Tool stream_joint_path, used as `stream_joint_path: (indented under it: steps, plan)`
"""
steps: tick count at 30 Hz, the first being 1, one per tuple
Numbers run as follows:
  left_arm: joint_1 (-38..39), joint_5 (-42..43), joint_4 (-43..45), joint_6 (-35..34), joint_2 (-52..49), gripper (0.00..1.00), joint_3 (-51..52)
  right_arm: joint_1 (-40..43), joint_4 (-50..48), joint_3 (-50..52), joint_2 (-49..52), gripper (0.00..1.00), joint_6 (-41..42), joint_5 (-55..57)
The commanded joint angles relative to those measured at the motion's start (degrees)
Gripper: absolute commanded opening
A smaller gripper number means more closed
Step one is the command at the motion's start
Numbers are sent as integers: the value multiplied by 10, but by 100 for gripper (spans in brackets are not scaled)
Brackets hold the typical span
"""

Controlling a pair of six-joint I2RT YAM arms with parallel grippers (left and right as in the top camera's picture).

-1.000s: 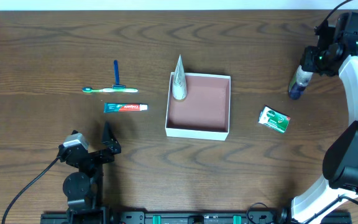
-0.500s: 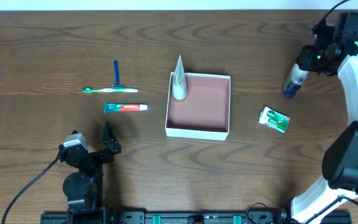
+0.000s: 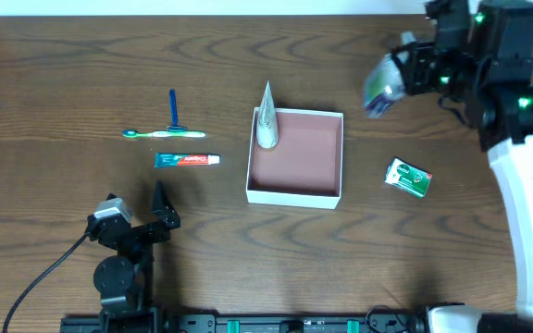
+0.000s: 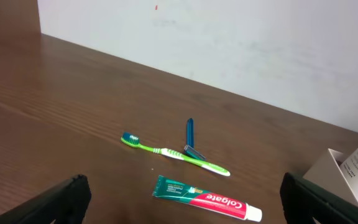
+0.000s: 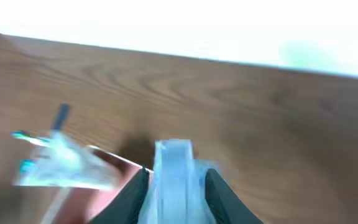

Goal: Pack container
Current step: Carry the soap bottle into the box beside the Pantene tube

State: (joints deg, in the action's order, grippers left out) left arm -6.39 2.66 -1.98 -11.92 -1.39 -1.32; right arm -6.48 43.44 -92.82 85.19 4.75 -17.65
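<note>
The right jaws are clamped on a pale bottle [image 3: 382, 81], which is held clear of the table [image 3: 54, 65] and tilted, up and to the right of the container [image 3: 294, 196]. The height probably serves to clear the container's thin wall on the way in. The right wrist view is blurred but shows the bottle gripped squarely between both fingers [image 5: 129, 196].

The container sits mid-table, with a white tube [image 3: 266, 118] propped in its far left corner, so most of its floor is free.

The left jaws stand apart, parked well above the table near the front edge. They face the toothbrush [image 3: 165, 134], razor [image 3: 173, 111] and toothpaste [image 3: 187, 160], probably that arm's share. A soap box [image 3: 407, 178] lies right of the container, on the right arm's side.
</note>
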Motion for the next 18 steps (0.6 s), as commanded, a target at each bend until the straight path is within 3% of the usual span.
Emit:
stream_joint_path:
  steps: [1,11,18]
  plan:
    - [-3,-3,-18,7,0,98,11,-42,-7,-11,2,1,67,2]
    - [-3,-3,-18,7,0,98,11,-159,-28,-11,72,1,151,98]
    - [-3,-3,-18,7,0,98,11,-222,-61,-11,135,1,158,164]
